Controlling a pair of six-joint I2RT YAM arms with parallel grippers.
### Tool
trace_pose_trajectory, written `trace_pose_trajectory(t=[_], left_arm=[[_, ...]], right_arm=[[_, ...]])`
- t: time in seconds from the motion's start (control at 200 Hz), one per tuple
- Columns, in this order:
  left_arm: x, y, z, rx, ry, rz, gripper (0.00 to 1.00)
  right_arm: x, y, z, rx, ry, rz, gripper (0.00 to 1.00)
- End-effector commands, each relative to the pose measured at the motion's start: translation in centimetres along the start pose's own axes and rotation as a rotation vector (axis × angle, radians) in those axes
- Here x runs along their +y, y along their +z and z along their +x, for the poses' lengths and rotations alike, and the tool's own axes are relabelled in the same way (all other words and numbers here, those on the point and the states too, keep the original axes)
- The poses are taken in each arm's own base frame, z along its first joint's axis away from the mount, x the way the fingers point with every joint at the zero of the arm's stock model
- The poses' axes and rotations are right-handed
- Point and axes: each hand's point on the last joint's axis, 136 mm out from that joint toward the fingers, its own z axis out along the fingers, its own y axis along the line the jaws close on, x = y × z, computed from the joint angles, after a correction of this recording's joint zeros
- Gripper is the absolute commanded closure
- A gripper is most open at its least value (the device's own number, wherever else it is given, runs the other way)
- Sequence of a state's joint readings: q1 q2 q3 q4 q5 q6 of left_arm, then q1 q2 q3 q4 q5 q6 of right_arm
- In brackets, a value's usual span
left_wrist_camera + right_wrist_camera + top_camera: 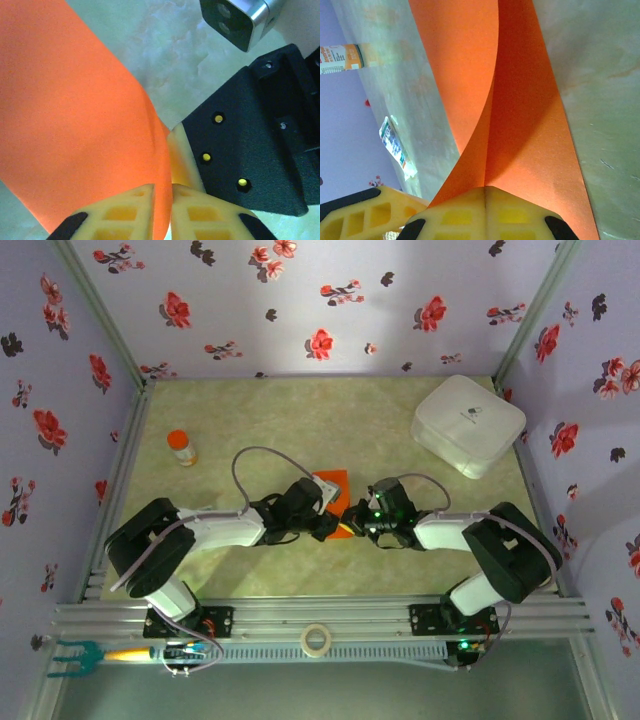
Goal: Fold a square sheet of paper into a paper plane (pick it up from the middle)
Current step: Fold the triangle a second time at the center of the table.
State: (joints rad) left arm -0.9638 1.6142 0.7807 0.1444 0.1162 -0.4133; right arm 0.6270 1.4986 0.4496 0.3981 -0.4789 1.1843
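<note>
Where both are: square sheet of paper (470,65), curled
Left hand (161,212): slightly open around the sheet
Right hand (485,212): clamped on it

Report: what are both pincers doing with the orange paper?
Left pincer slightly open around thin orange-red paper sheet. Right pincer shut on it. Orange-capped bottle, white plastic case well aside.

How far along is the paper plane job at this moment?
Done: the paper is bent over itself in a soft curve. In hand: the right jaws are shut on it, the left slightly open around it, close together. Left: no sharp crease or pointed nose shows, so nearly all the folds remain.
</note>
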Motion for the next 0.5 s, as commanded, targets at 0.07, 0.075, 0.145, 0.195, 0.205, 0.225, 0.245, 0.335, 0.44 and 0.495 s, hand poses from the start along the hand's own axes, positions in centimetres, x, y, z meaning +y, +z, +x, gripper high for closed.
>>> trace_pose_trajectory(t=[0.07,0.075,0.145,0.195,0.205,0.225,0.245,0.335,0.44,0.495], left_arm=[[-0.1,-0.1,-0.4,-0.013,0.005,0.01,0.84],[-0.1,-0.1,-0.3,-0.013,0.005,0.01,0.84],[0.1,0.0,-0.3,-0.015,0.005,0.008,0.89],[0.1,0.1,-0.2,-0.019,0.002,0.009,0.94],[0.1,0.1,-0.3,-0.02,0.002,0.009,0.95],[0.2,0.2,-0.2,-0.019,0.001,0.007,0.96],[0.1,0.2,-0.3,-0.02,0.001,0.01,0.97],[0.0,0.2,-0.4,-0.011,-0.001,0.009,1.0],[-0.2,0.2,-0.7,-0.012,-0.026,0.018,1.0],[-0.2,0.2,-0.7,-0.014,-0.047,0.019,1.0]], right_arm=[[0.5,0.2,0.1,0.006,0.001,-0.019,0.96],[0.5,0.2,0.1,0.006,0.002,-0.019,0.96],[0.4,0.2,0.1,0.008,0.004,-0.019,0.96],[0.4,0.2,0.2,0.008,0.003,-0.018,0.96],[0.4,0.2,0.2,0.008,0.003,-0.016,0.96],[0.4,0.2,0.1,0.006,0.004,-0.015,0.96],[0.3,0.1,0.2,0.005,0.003,-0.014,0.96],[-0.4,0.0,0.1,-0.003,0.005,0.014,0.95],[-1.4,-0.1,0.2,0.0,-0.005,0.074,0.95],[-1.8,-0.1,0.3,0.007,-0.015,0.098,0.95]])
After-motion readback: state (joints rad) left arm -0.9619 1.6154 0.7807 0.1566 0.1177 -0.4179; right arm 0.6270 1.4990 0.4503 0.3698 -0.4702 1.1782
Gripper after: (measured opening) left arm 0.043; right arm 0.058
